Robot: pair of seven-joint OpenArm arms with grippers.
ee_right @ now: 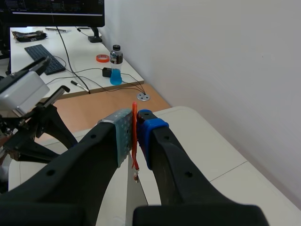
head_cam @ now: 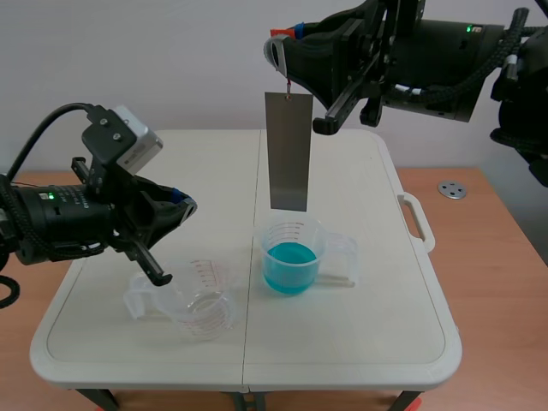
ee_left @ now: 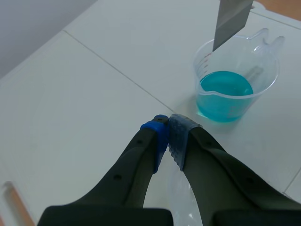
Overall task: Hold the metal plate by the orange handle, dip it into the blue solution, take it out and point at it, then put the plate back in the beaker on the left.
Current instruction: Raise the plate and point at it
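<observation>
Grey metal plate (head_cam: 288, 152): long flat strip, hangs upright over the clear plastic beaker of blue solution (head_cam: 291, 257). Lower edge is just above the rim, clear of the liquid. Left wrist view agrees: the plate's corner is over the mouth, not in the blue.

Orange handle (ee_right: 134, 141): thin tab at the plate's top. The right gripper (ee_right: 135, 123) pinches it flat between its two pads, one pad on each face. Held by the tab alone, the plate hangs plumb under its own weight. Arm is raised high, probably so the full length clears the beaker.

Left gripper (ee_left: 168, 123): fingers pressed together on nothing. It sits low over the empty clear plastic beaker (head_cam: 204, 310) at the left, tips aimed toward the blue beaker and the plate's lower end. That closed pose suits pointing.

Cannot tell whether the plate is wet, so dipped or not is unclear. Both beakers stand near each other, apart, on the white folding table (head_cam: 377, 325), the empty one ready to take the plate.
</observation>
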